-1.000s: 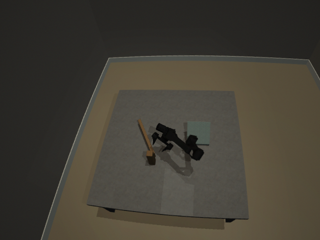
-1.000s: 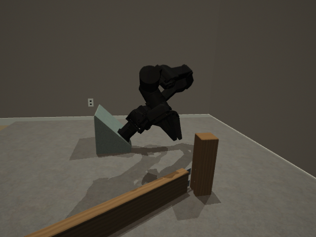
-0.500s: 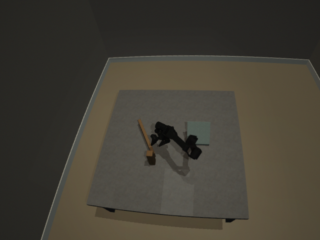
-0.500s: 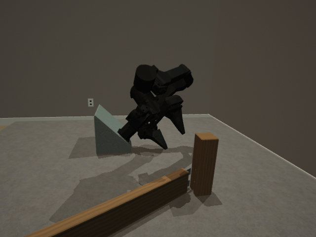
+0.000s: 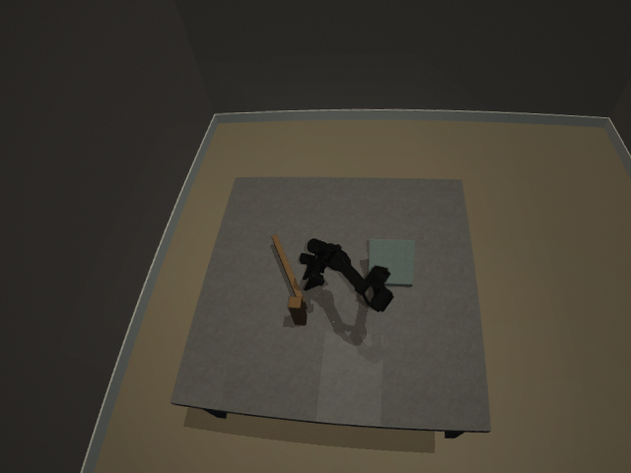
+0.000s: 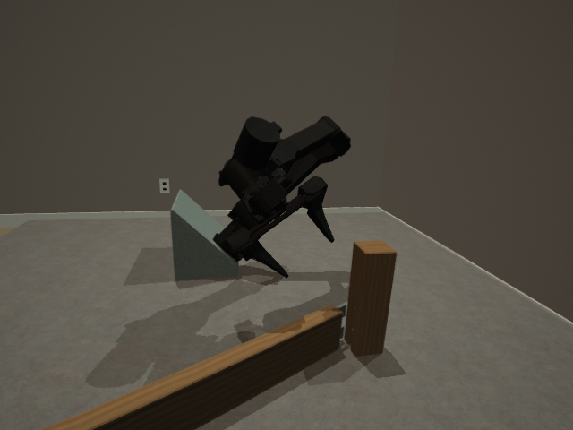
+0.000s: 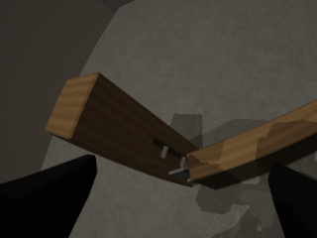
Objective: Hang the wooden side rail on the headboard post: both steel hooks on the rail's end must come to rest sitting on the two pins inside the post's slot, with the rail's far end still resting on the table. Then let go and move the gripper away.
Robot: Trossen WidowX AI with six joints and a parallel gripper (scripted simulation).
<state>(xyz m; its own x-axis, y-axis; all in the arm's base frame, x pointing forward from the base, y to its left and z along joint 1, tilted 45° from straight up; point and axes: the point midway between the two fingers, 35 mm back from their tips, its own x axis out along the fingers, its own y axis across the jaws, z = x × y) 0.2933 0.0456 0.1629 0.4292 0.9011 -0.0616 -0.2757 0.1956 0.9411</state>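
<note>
The wooden side rail (image 5: 284,263) (image 6: 277,356) (image 7: 233,149) lies low along the table, its hook end beside the upright post (image 5: 295,302) (image 6: 370,296) (image 7: 109,119). A small gap shows between rail end and post. Steel hooks (image 6: 343,311) (image 7: 179,173) bridge part of this gap. In the wrist view two pins (image 7: 164,152) show at the post's dark slot; the upper one is bare and the hooks appear beside or below them. Whether a hook touches a pin is unclear. My gripper (image 5: 306,283) (image 6: 310,258) (image 7: 185,171) is open and empty, above the table near the post and rail end.
A pale green wedge block (image 5: 392,259) (image 6: 203,250) stands on the grey table (image 5: 254,367), beside the arm's base in the overhead view. The arm (image 5: 353,273) reaches over the table toward the rail. The post's top stands well above the rail.
</note>
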